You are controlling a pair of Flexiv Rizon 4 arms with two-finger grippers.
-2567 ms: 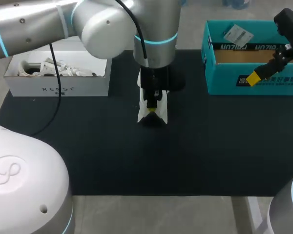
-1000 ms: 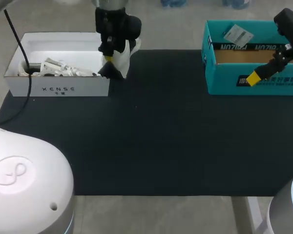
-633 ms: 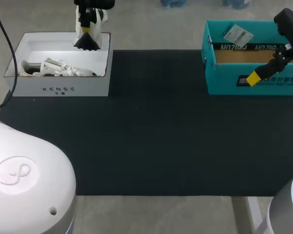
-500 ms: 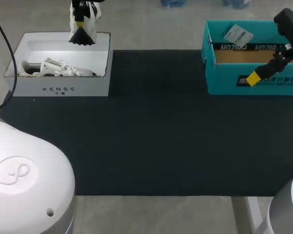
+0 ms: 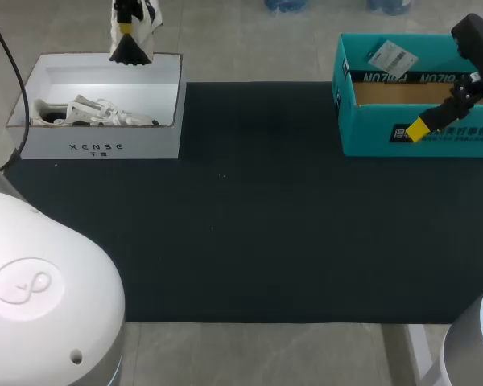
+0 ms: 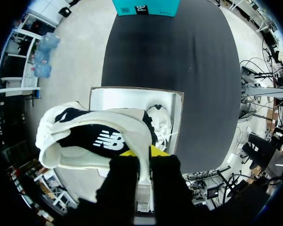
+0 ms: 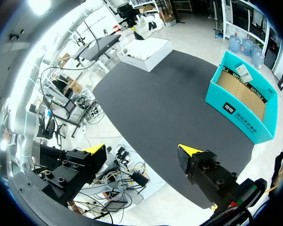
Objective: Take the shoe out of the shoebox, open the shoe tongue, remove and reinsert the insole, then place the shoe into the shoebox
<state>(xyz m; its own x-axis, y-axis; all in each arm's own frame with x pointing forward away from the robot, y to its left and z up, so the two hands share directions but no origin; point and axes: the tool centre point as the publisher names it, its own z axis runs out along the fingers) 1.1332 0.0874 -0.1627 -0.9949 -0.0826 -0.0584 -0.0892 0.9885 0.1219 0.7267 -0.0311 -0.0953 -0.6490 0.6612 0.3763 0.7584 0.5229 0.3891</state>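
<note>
The left gripper (image 5: 125, 26) is clamping a white-and-black shoe (image 5: 134, 50), and in the head view it is hanging in the air over the far edge of the white shoebox (image 5: 105, 147). In the left wrist view, the two fingers of this gripper (image 6: 137, 153) are pinching a white edge of the shoe (image 6: 96, 139) from both sides. The rest of the shoe is sticking out sideways over the open shoebox (image 6: 132, 89) below. Whether the shoe is touching the shoebox I cannot tell, though it is looking raised above it.

A second shoe (image 5: 88, 112), white with loose laces, is lying inside the shoebox against its near wall. In the left wrist view this second shoe (image 6: 159, 121) is showing just past the held one.

The shoebox is sitting at one end of a black mat (image 5: 266, 225). A teal box (image 5: 370, 133) is standing open at the other end, well apart from the shoebox.

The right gripper (image 5: 420, 129) is hanging far from the shoebox, by the teal box's front wall. In the right wrist view its fingers (image 7: 141, 151) are standing wide apart, holding nothing.
</note>
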